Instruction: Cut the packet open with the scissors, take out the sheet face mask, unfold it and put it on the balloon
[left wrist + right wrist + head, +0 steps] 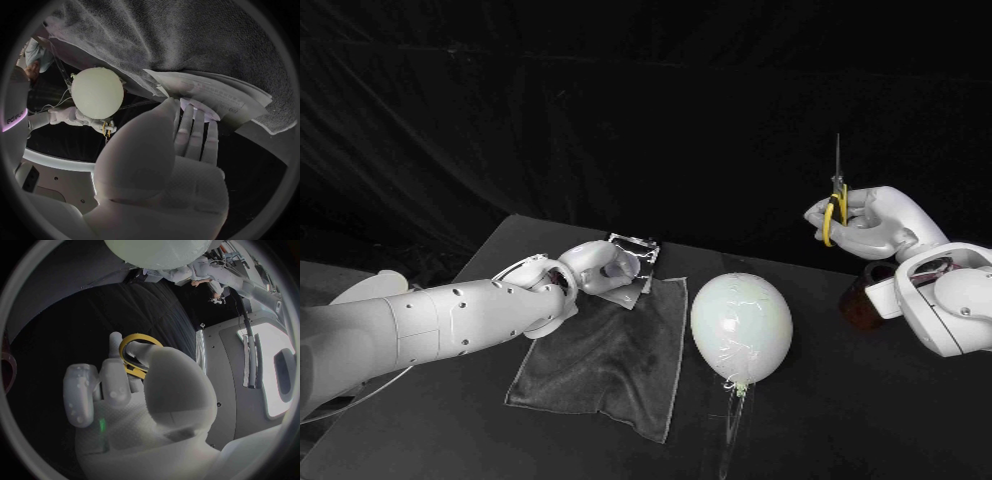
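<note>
The silvery white packet [630, 262] is tilted up at the far edge of the grey cloth [606, 360], and my left hand [593, 270] grips it. In the left wrist view the fingers [195, 131] lie against the packet [209, 97], with the thumb at its edge. The pale balloon [741, 327] stands right of the cloth on a thin stand. My right hand [865, 222] is raised off to the balloon's right and holds the yellow-handled scissors [835, 212], blades shut and pointing up. The yellow handle [136, 348] loops round my right hand's [131, 395] fingers. The balloon [97, 92] also shows from the left wrist.
A dark reddish-brown cup [857, 300] stands on the table below my right hand. The balloon's thin stand [733, 410] reaches toward the table's near edge. The table's far left corner [516, 218] lies just behind my left hand.
</note>
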